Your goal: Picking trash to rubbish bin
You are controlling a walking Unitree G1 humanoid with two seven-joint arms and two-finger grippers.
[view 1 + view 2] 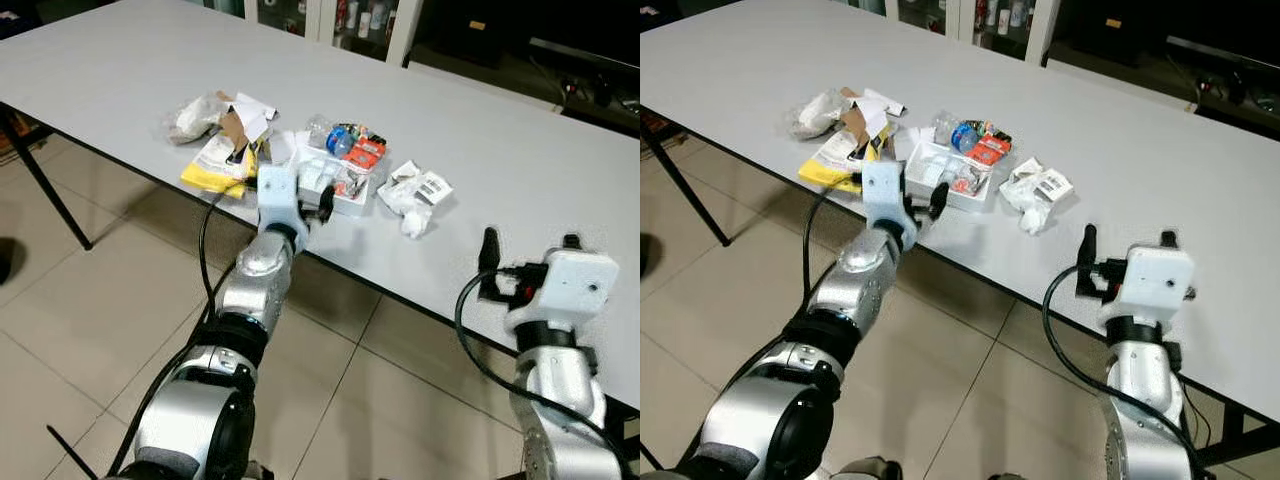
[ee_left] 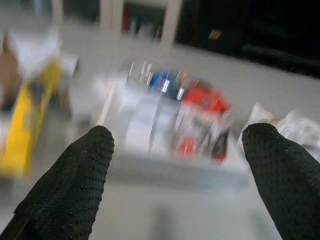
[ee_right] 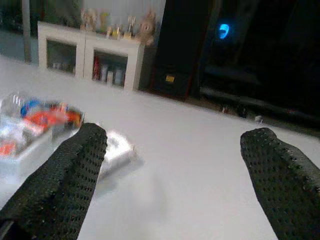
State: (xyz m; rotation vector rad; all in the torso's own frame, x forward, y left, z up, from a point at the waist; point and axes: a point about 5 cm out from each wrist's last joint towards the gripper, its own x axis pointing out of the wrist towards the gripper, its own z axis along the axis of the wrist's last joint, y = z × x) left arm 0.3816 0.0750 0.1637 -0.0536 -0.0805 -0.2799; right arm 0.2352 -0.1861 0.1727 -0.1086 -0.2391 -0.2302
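Observation:
A heap of trash lies near the front edge of the grey table [image 1: 500, 130]. In it is a white tray [image 1: 335, 190] holding wrappers, a red packet [image 1: 365, 152] and a blue-capped bottle [image 1: 340, 140]. Left of the tray are a yellow packet [image 1: 215, 170], torn cardboard and a crumpled plastic bag [image 1: 195, 117]. To its right sits crumpled white paper [image 1: 415, 192] with a barcode. My left gripper [image 2: 175, 150] is open at the table edge, just in front of the tray. My right gripper [image 1: 530, 245] is open above the table edge, further right and apart from the trash.
Below the table edge is tiled floor [image 1: 90, 330]. A black table leg [image 1: 50, 195] slants down at the left. Low white cabinets [image 3: 90, 57] and dark furniture stand beyond the table's far side. A person's shoe [image 1: 5, 260] shows at the far left.

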